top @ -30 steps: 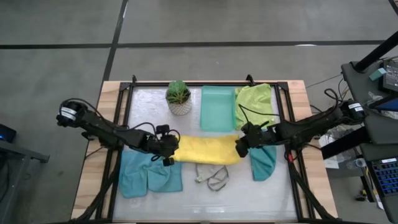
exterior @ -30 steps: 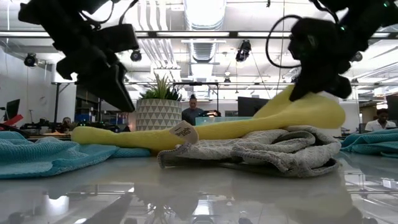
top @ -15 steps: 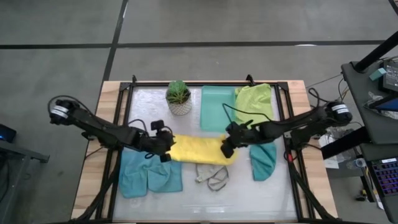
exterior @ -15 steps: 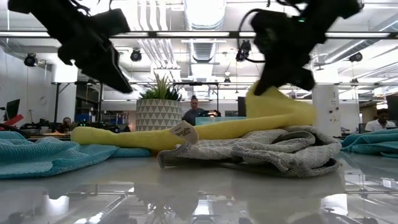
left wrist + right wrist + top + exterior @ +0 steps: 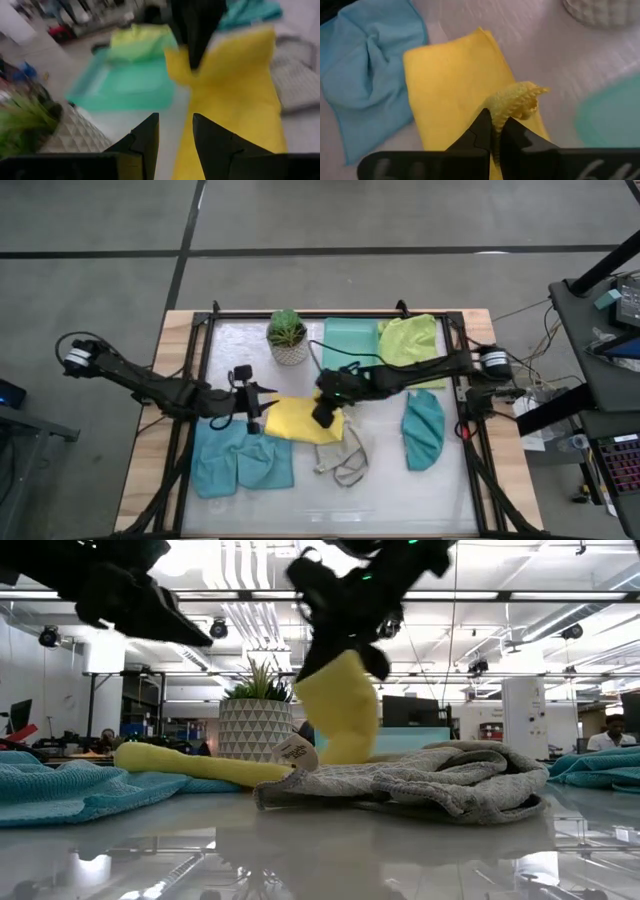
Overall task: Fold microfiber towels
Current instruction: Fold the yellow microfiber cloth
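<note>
Glossy white table point(image 5: 420, 490), wood-edged, open workshop seen beyond it in the low view.

Yellow towel point(image 5: 292, 420): mid-table, one end lifted and carried over its own flat half; fold judged half made, not yet laid down.
Right gripper point(image 5: 322, 416): pinched tight on the raised yellow edge, bunched cloth seen at its fingers point(image 5: 484, 131).
Left gripper point(image 5: 253, 398): held at the towel's other end, fingers point(image 5: 145, 141) parted narrowly, nothing seen between them.
Light blue towel point(image 5: 240, 463): spread and rumpled, unfolded.
Grey towel point(image 5: 345, 465): crumpled, unfolded.
Teal towel point(image 5: 423, 430): loosely heaped, fold state not discernible.
Lime green towel point(image 5: 410, 345): heaped beside the mint tray point(image 5: 345, 350).
Potted plant point(image 5: 287, 337): undisturbed.

Remaining, as judged: four towels.
</note>
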Controlling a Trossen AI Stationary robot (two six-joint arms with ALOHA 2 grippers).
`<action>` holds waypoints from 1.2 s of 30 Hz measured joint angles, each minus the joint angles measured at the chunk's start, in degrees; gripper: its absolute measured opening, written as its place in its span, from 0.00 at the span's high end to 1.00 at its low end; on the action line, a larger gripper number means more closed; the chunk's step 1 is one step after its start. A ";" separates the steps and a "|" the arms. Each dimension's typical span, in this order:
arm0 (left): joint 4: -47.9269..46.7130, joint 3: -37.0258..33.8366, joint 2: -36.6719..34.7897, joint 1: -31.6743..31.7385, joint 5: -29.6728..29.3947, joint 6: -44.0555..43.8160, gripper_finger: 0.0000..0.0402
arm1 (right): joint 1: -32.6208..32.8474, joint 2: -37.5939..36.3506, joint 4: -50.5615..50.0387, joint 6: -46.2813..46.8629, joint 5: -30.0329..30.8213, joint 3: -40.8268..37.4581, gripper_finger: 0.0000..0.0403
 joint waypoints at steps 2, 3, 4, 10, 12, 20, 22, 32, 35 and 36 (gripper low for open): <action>1.61 -0.91 -1.31 0.01 -0.19 0.36 0.74 | -0.47 2.92 0.48 -1.41 -0.02 3.12 0.98; 1.78 -1.10 -1.96 0.01 -0.19 0.36 0.74 | -0.63 4.36 0.03 -1.82 0.00 4.55 0.98; 1.69 -1.39 -2.63 0.01 -0.19 0.38 0.74 | -0.75 5.78 0.04 -2.33 0.01 6.05 0.98; 1.63 -1.93 -4.96 0.01 -0.23 0.27 0.74 | -0.95 12.43 0.47 -4.18 0.09 12.30 0.98; 1.71 -2.00 -5.17 0.01 -0.21 0.29 0.74 | -0.95 14.35 0.54 -4.18 0.07 13.93 0.98; 1.74 -2.11 -5.05 0.01 -0.23 0.32 0.74 | -1.09 21.99 0.94 -3.88 -0.02 21.01 0.98; 1.78 -2.11 -4.80 0.01 -0.23 0.32 0.74 | -1.08 23.28 0.82 -4.05 -0.09 22.31 0.96; 1.91 -2.11 -4.78 0.01 -0.21 0.27 0.74 | -1.10 24.18 1.19 -5.82 -0.50 23.29 0.73; 2.09 -2.11 -4.74 0.01 -0.21 -0.18 0.74 | -1.10 23.72 1.06 -7.67 -0.83 23.29 0.64; 2.06 -2.11 -4.69 0.01 -0.20 -0.34 0.74 | -1.10 23.37 1.04 -8.24 -0.91 23.29 0.62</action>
